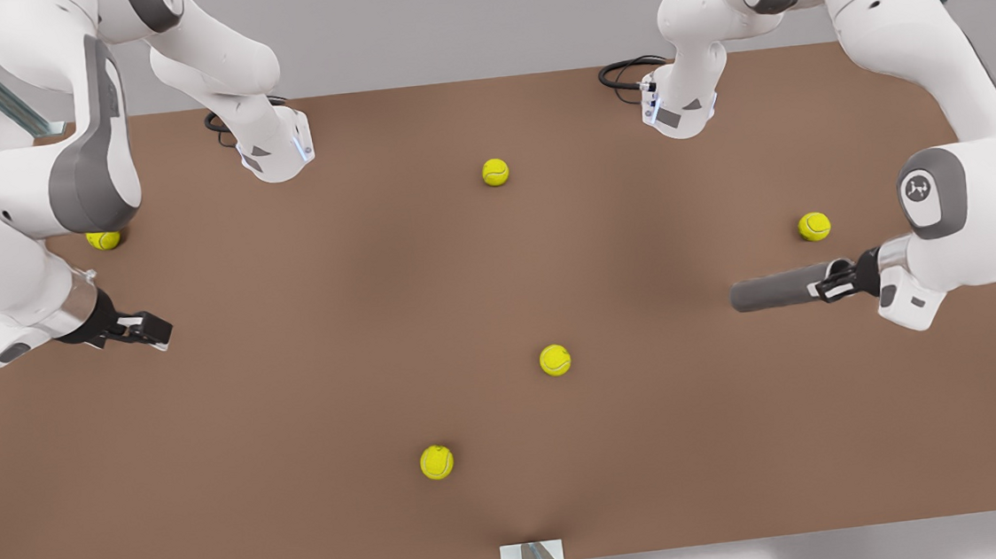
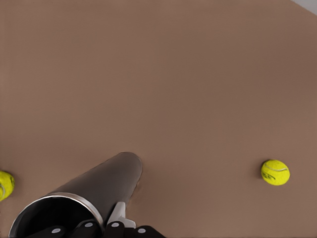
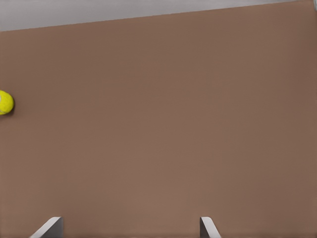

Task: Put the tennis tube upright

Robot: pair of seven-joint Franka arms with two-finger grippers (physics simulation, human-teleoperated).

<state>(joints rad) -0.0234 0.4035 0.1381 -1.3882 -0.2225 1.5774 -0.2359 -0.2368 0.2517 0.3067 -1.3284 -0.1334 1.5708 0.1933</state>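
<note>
The tennis tube (image 1: 774, 291) is a slim dark grey cylinder lying roughly level near the front view's right side. Its closed end points toward the table's middle. My left gripper (image 1: 831, 280) is shut on its rimmed end. In the left wrist view the tube (image 2: 101, 186) stretches away from the gripper (image 2: 99, 227), its hollow rimmed mouth nearest the camera and one pale fingertip (image 2: 118, 214) pressed against its side. I cannot tell whether the far end touches the table. My right gripper (image 1: 151, 329) waits open and empty at the front view's left; its spread gripper (image 3: 130, 229) hangs over bare table.
Several yellow tennis balls lie scattered on the brown table (image 1: 333, 328): one (image 1: 814, 226) just behind the tube, one (image 1: 555, 360) mid-table, one (image 1: 437, 462) toward the front edge, one (image 1: 496, 172) at the back, one (image 1: 104, 240) under the left-side arm.
</note>
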